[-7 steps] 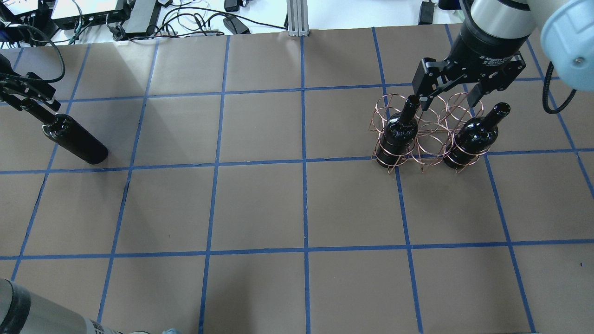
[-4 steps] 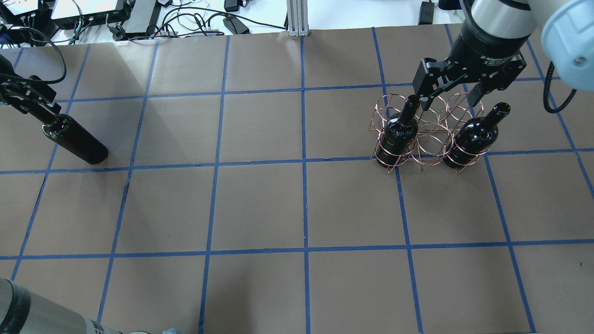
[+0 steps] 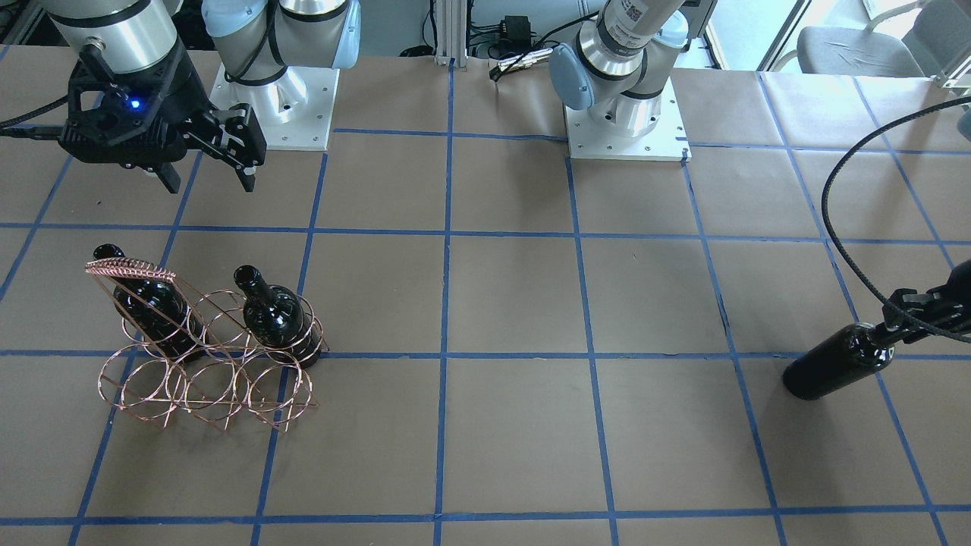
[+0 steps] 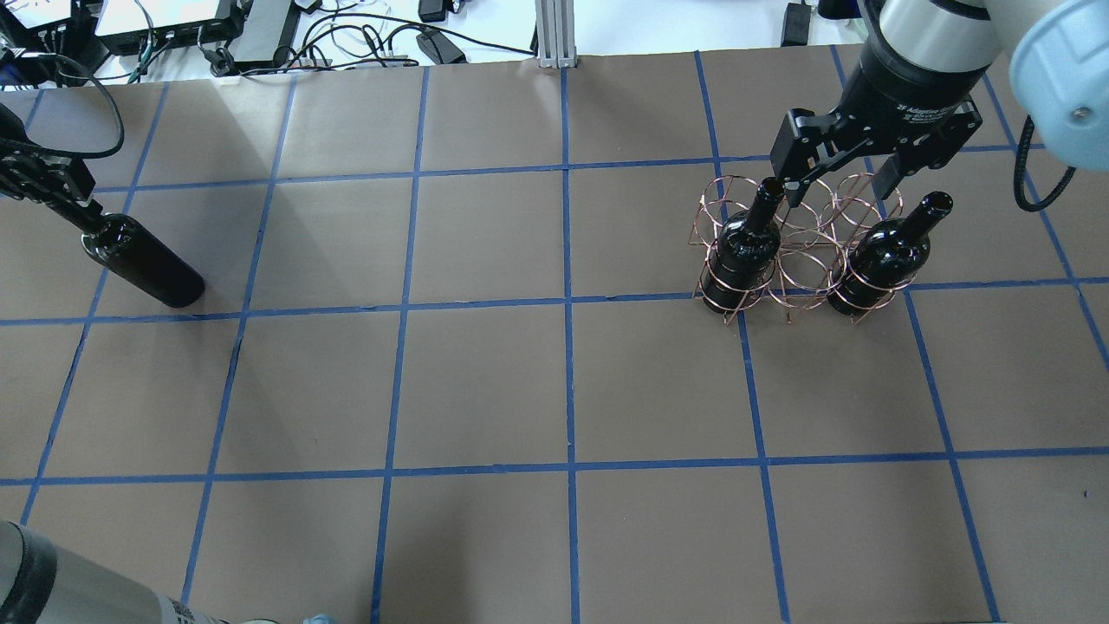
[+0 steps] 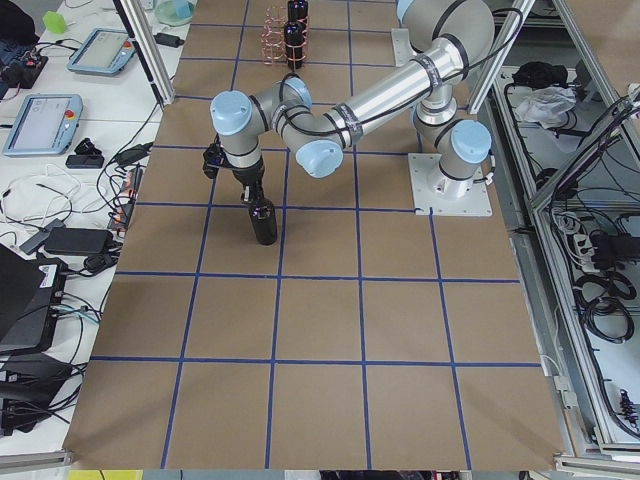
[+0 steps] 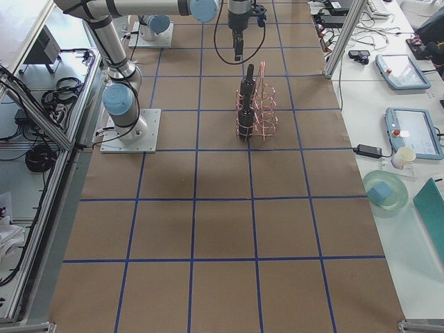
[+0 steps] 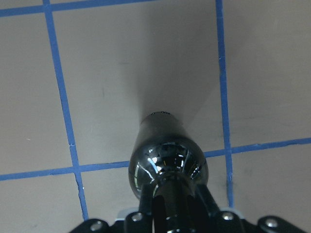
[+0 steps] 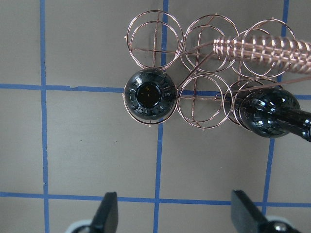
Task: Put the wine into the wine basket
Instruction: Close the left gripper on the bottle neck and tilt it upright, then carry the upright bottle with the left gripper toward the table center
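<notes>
A near-black wine bottle (image 4: 143, 264) stands upright on the brown table at the far left. My left gripper (image 4: 54, 186) is shut on its neck from above. The left wrist view shows the bottle's shoulder (image 7: 167, 167) with the neck between the fingers. The copper wire wine basket (image 4: 801, 251) stands at the far right with two more bottles in it (image 4: 745, 247) (image 4: 884, 256). My right gripper (image 4: 838, 192) hangs open and empty above the basket's back edge. In the right wrist view the basket (image 8: 204, 43) lies ahead of the open fingers (image 8: 109, 211).
The basket's middle ring in the bottles' row (image 8: 201, 102) and its other row of rings (image 3: 205, 387) hold nothing. Blue tape lines grid the table (image 4: 563, 390). Cables and boxes (image 4: 260, 35) lie beyond the far edge.
My left gripper's fingers have closed in on the bottle's neck and now cover it. The bottle has barely shifted. The right gripper stays open over the basket.
</notes>
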{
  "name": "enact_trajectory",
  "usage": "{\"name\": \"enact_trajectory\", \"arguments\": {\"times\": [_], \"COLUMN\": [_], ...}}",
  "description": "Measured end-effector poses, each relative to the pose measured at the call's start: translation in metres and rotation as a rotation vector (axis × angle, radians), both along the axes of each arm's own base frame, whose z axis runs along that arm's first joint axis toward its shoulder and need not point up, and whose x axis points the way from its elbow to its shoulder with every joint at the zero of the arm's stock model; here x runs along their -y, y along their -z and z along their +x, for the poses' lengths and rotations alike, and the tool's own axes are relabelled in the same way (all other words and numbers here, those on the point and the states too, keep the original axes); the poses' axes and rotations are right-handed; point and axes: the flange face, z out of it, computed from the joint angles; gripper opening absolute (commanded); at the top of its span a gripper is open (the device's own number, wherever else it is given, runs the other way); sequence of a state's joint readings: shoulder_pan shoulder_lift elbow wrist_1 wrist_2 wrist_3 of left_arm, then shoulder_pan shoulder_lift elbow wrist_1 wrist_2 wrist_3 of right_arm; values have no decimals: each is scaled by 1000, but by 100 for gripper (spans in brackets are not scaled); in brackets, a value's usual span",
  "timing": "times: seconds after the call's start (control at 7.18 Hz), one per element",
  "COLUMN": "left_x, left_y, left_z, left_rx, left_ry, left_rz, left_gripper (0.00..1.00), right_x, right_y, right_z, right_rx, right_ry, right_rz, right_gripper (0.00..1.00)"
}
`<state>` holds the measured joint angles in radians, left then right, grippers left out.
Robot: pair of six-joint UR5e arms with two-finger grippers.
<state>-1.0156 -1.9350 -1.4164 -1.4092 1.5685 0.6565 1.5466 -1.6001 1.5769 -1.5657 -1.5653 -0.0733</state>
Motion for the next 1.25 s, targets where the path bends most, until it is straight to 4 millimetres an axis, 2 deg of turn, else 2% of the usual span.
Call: {"name": "enact_trajectory", "arguments": {"times": [0.42,0.56,0.7,0.84,0.97,1.25], "left_x": [-7,-10,-10,-8,-5,-9], "left_y": [-14,-22,-32,-42,-52,-58], "left_z": [-4,-13,-36,-72,-118,-215], "left_rx": [26,27,24,24,30,36], "left_ry": [7,4,-11,-34,-58,-77], "left_rz": [9,11,16,19,15,14], "left_gripper": [0,0,0,0,0,0], "right_x": [0,0,0,0,0,0], "right_y": [1,1,1,0,0,0], "right_z": [1,1,0,0,0,0], "right_rx": [2,2,1,0,0,2], "right_ry": [1,1,-1,-2,-1,1], "right_rz": [1,1,1,1,1,1], "right_gripper": [84,84,84,84,84,83]}}
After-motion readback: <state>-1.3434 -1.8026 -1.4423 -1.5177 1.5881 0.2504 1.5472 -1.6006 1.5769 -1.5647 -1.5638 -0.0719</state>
